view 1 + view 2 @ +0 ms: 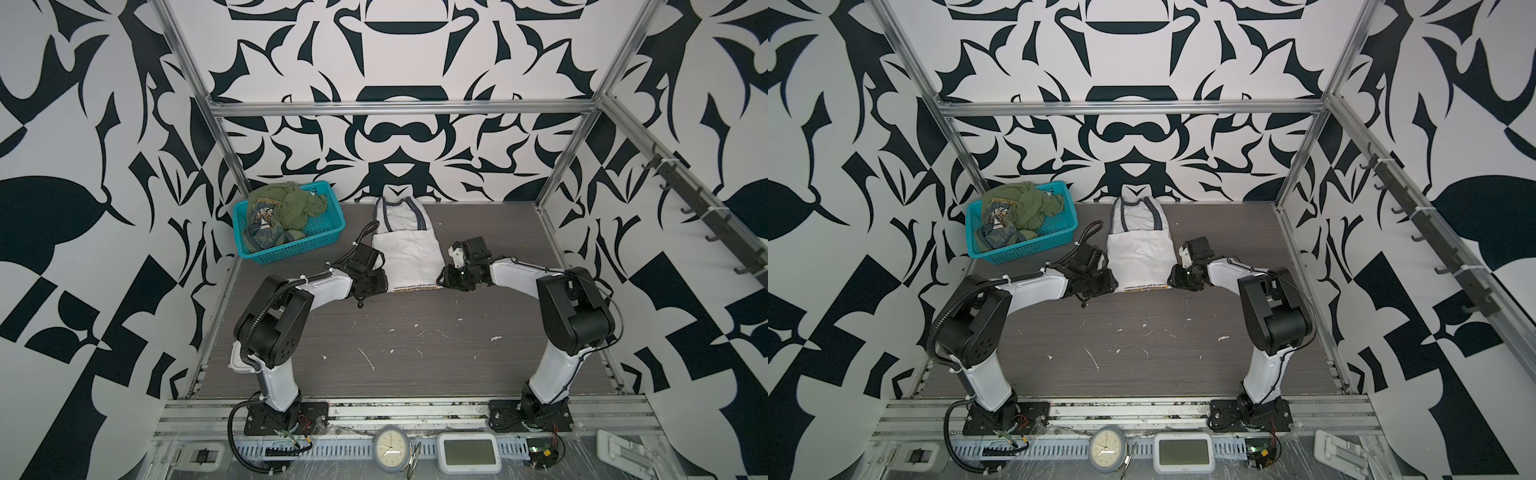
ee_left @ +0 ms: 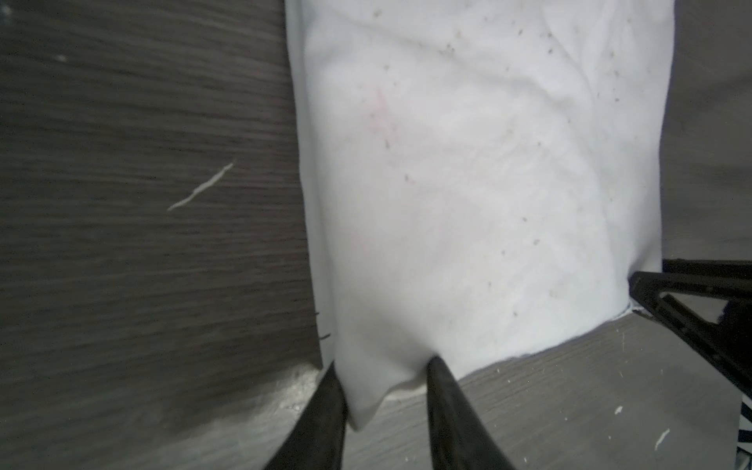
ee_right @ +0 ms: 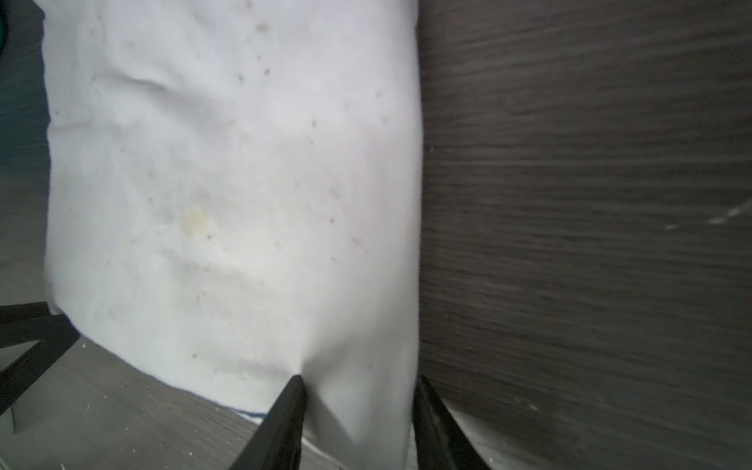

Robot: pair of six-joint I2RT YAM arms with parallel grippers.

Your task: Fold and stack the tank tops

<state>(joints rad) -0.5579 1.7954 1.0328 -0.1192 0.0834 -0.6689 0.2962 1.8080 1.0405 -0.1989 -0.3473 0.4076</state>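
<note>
The white tank top [image 1: 409,253] [image 1: 1140,255] lies flat at the table's back middle, sides folded in, straps toward the wall. My left gripper [image 1: 386,286] [image 2: 382,364] straddles its near-left hem corner, and my right gripper [image 1: 441,282] [image 3: 360,378] straddles the near-right corner. Both stand open a finger's width apart, with cloth bunched between the jaws. In the left wrist view a strip of table shows beside the cloth. The olive green tank top [image 1: 291,208] [image 1: 1023,203] sits crumpled in the teal basket [image 1: 299,254] [image 1: 1034,254].
The basket stands at the back left, just beyond my left wrist. The grey wood-grain table [image 1: 415,345] carries white scuffs. Metal frame posts edge the table. A clock [image 1: 391,449] and a white timer [image 1: 469,453] sit on the front rail.
</note>
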